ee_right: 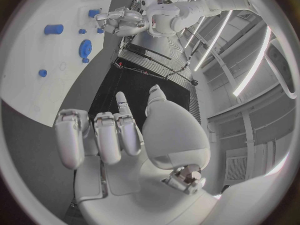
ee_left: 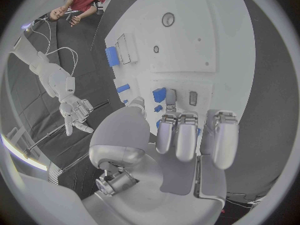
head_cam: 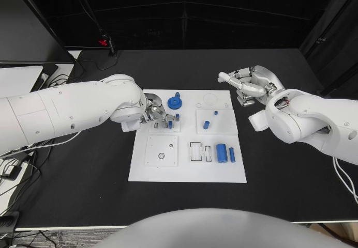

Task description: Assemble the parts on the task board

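The white task board [head_cam: 187, 173] lies mid-table. On it are a blue gear [head_cam: 175, 102], a small blue peg [head_cam: 207, 124] and two blue cylinders [head_cam: 221, 153] lying side by side. My left hand [head_cam: 153, 114] hovers low over the board's upper left part, its fingers [ee_left: 187, 135] curled just beside two short blue pegs [head_cam: 170, 124]. Blue shows between those fingers; I cannot tell whether they hold a part. My right hand [head_cam: 246, 82] hangs over the black table past the board's far right corner, fingers apart and holding nothing. From the right wrist I see the gear [ee_right: 85, 48] and the left hand [ee_right: 122, 20].
A square white inset [head_cam: 162, 151] with a small hole and a pair of rectangular slots [head_cam: 195, 151] lie on the board's near half. A round recess [head_cam: 210, 99] is at its far right. Cables [head_cam: 18, 155] and a pale panel [head_cam: 18, 77] crowd the table's left edge.
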Tool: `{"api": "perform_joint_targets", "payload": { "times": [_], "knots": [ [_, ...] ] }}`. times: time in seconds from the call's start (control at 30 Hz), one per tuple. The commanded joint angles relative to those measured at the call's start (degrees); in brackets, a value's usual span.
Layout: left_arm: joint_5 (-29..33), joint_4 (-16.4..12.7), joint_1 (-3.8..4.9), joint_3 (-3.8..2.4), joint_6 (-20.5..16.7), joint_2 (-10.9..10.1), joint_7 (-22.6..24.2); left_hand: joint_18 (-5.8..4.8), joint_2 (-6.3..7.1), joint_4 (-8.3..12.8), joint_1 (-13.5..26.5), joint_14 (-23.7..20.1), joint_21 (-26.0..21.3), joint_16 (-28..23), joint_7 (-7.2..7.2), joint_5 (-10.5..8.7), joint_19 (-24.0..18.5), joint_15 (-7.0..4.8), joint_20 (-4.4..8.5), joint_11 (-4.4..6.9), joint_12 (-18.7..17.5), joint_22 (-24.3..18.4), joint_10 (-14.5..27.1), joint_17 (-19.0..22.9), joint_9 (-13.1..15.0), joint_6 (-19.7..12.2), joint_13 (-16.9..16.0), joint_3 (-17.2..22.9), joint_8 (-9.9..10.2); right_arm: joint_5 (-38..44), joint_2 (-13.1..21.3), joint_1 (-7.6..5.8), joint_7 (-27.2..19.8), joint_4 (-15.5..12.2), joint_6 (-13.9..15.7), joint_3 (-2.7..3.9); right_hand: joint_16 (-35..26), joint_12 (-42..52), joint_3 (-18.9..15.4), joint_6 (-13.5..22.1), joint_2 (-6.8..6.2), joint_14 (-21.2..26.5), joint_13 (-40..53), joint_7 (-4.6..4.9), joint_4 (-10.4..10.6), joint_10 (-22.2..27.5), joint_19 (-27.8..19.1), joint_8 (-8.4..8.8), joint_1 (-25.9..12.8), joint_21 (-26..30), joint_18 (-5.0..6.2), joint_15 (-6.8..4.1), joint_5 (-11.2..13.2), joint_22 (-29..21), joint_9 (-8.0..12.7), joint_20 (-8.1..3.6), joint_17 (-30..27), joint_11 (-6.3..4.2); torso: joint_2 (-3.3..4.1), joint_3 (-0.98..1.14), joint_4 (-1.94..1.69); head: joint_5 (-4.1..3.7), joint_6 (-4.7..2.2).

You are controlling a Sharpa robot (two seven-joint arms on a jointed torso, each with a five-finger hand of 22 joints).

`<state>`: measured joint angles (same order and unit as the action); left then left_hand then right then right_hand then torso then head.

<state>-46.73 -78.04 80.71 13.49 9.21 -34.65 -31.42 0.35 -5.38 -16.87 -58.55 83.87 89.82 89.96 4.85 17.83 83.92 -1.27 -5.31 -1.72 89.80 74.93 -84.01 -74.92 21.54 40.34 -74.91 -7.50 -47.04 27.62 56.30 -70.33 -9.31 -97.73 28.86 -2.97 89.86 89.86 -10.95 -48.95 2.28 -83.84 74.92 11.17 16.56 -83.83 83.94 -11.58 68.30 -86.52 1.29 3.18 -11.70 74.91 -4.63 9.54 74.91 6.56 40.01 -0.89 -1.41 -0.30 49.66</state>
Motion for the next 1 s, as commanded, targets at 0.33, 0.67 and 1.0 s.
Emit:
{"api": "perform_joint_targets", "payload": {
  "times": [0.33,0.67,1.0],
  "knots": [
    [-0.3,1.2,0.03,-0.03,1.0,1.0,-0.5,-0.35,0.0,0.2,-1.0,6.1,0.2,0.0,-0.02,0.52,6.1,-0.37,0.27,0.52,0.2,15.1,-6.0,-15.1,0.4,-0.4,-15.1,-0.2,0.6,-0.2,-0.2,-0.05,-0.1,0.1,0.0,0.01,0.1,0.1,-0.5,1.0,0.37,-6.2,15.1,-0.36,0.0,-6.2,3.4,-0.13,-0.2,-0.3,-0.26,0.29,-0.3,13.7,0.1,0.18,15.1,0.19,0.06,-0.05,-0.05,-0.17,-0.1],
    [-0.3,1.3,0.01,-0.03,1.7,1.2,-0.5,-0.35,-0.35,0.2,-1.8,6.1,0.2,0.0,-0.02,0.91,6.1,-0.36,0.27,0.51,0.2,15.1,-6.0,-15.1,0.8,-0.3,-15.1,-0.2,1.0,-0.2,-0.4,-0.02,0.1,0.3,0.0,0.0,0.1,0.1,-0.6,1.2,0.4,-6.2,15.1,-0.4,0.0,-6.2,3.4,-0.13,-0.2,-0.3,-0.27,0.27,-0.3,13.7,0.1,0.17,15.1,0.15,0.02,0.04,-0.02,-0.05,0.11],
    [-0.3,1.8,-0.11,-0.03,2.4,2.0,-0.5,-0.35,-0.79,0.2,-3.5,6.1,0.2,0.0,-0.05,1.43,6.1,-0.39,0.28,0.54,0.2,15.1,-6.0,-15.1,1.5,-0.3,-15.1,0.0,1.7,-0.2,-0.4,-0.02,0.3,0.2,-0.1,0.0,0.1,0.1,-0.6,1.2,0.43,-6.2,15.1,-0.42,0.0,-6.2,3.4,-0.14,-0.2,-0.3,-0.24,0.26,-0.3,13.7,0.1,0.16,15.1,0.14,-0.02,0.01,0.03,-0.24,0.25]
  ]
}}
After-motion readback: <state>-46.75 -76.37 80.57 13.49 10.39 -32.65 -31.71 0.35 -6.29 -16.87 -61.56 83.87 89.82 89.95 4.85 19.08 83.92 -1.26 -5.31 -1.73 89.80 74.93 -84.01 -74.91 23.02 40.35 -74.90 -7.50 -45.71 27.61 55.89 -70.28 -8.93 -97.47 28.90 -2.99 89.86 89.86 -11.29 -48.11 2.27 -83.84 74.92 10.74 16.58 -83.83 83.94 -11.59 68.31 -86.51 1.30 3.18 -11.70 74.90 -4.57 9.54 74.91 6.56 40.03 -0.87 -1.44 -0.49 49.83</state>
